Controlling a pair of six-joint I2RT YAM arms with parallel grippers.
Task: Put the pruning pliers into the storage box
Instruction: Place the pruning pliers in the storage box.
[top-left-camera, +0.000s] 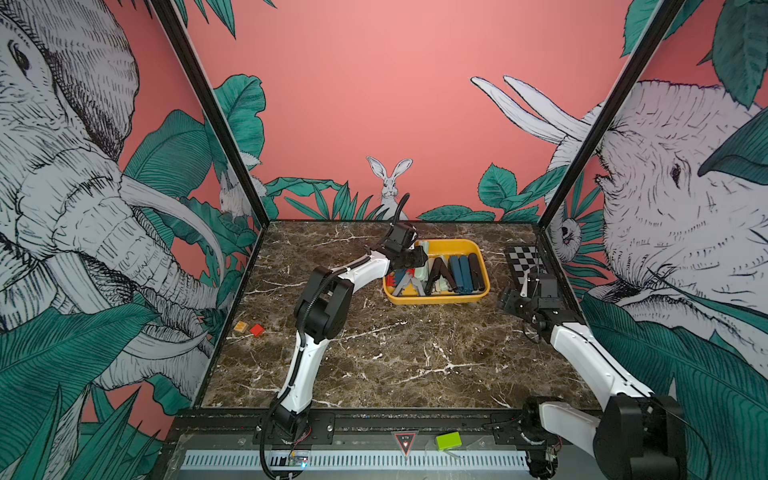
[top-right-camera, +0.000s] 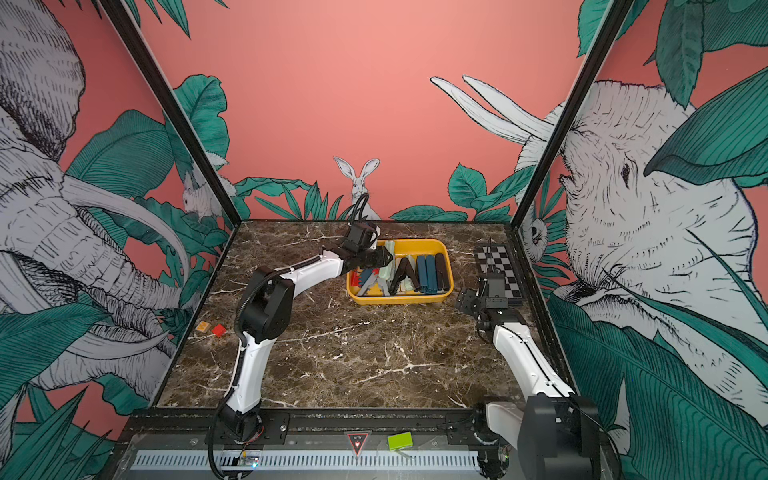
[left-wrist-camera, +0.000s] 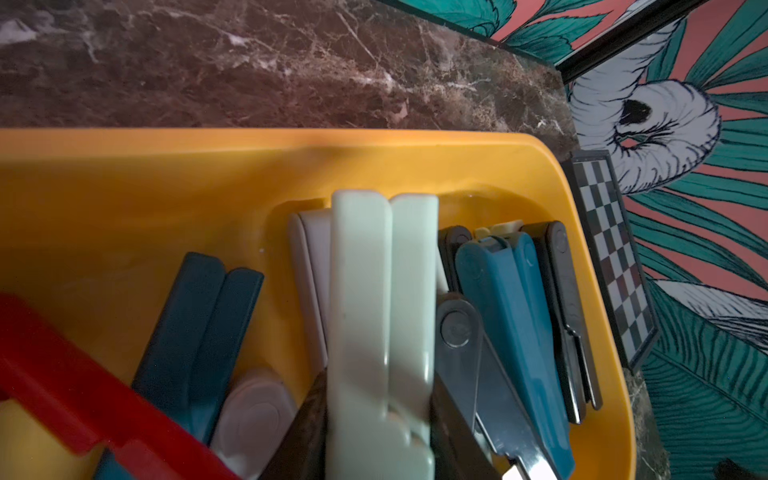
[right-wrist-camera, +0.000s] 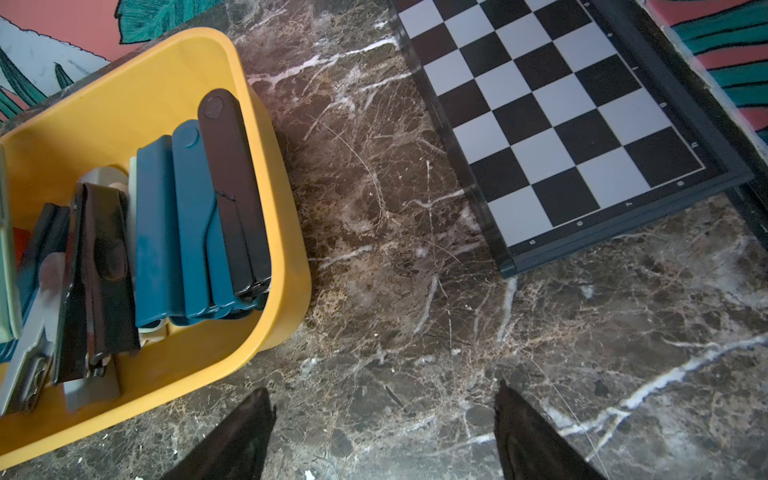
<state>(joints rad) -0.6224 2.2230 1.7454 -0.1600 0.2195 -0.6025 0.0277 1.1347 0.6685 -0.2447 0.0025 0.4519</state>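
Hanging over the 10 o'clock corner of the yellow storage box (top-left-camera: 436, 300), the left gripper (top-left-camera: 415, 257) is clamped on a folded pair of mint pliers (left-wrist-camera: 382, 291). Its dark fingers (left-wrist-camera: 303, 436) press against both sides of the handles. Whether the held pair touches the pile below cannot be told. More pruning pliers (top-left-camera: 461, 272) lie in the box: dark teal and black ones packed side by side toward 3 o'clock, grey and red ones toward 9 o'clock. The box rests at about 1 o'clock from the middle of the marble table (top-left-camera: 374, 365). The right gripper (right-wrist-camera: 384, 395) hovers at the box's 4 o'clock, jaws spread wide with only bare marble between them. The chequered board (right-wrist-camera: 540, 124) lies at the right gripper's 12 o'clock. An orange block (top-left-camera: 241, 327) and a red block (top-left-camera: 257, 330) lie at the table's 9 o'clock edge.
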